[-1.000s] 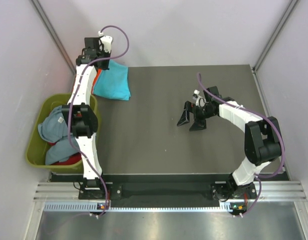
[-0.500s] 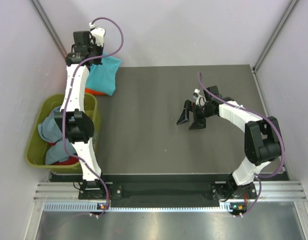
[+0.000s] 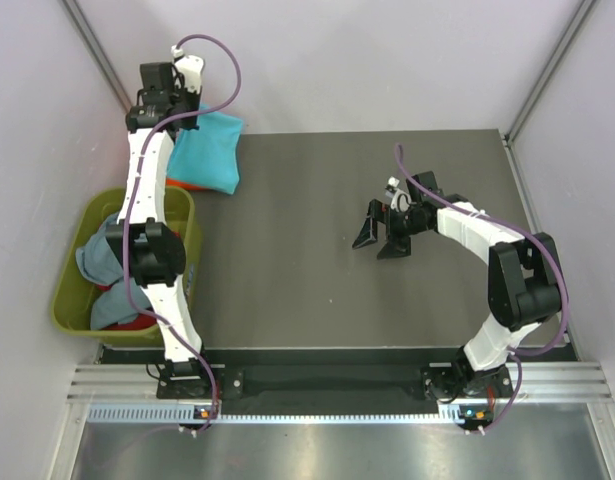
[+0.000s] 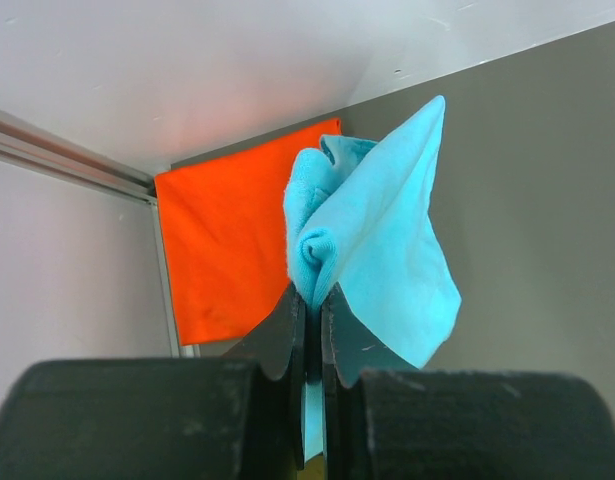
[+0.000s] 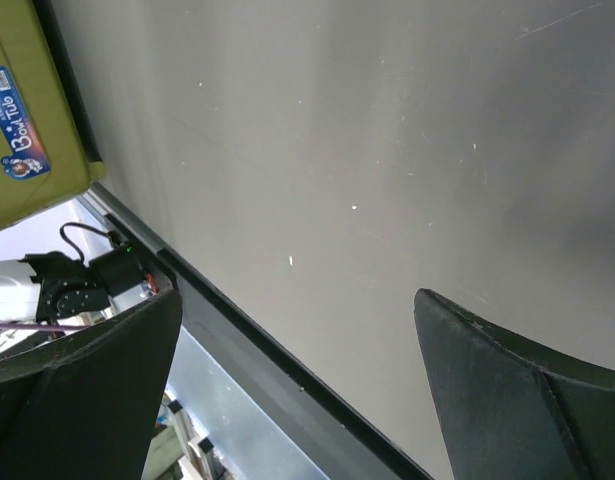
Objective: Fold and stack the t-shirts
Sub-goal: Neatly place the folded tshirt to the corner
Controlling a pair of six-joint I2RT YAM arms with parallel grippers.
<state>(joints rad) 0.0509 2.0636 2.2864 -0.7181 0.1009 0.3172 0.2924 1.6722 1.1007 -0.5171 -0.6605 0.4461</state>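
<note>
While our left fingers pinch the bunched turquoise t-shirt above the flat orange-red t-shirt at the far-left corner of the table, we judge the stack half built — grey-blue t-shirt and red t-shirt lie in the tub; our right fingers hang spread, empty.

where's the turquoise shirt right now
The turquoise shirt is at the far left corner of the table in the top view, pinched in the left gripper over the orange shirt, just beyond the green tub.
</note>
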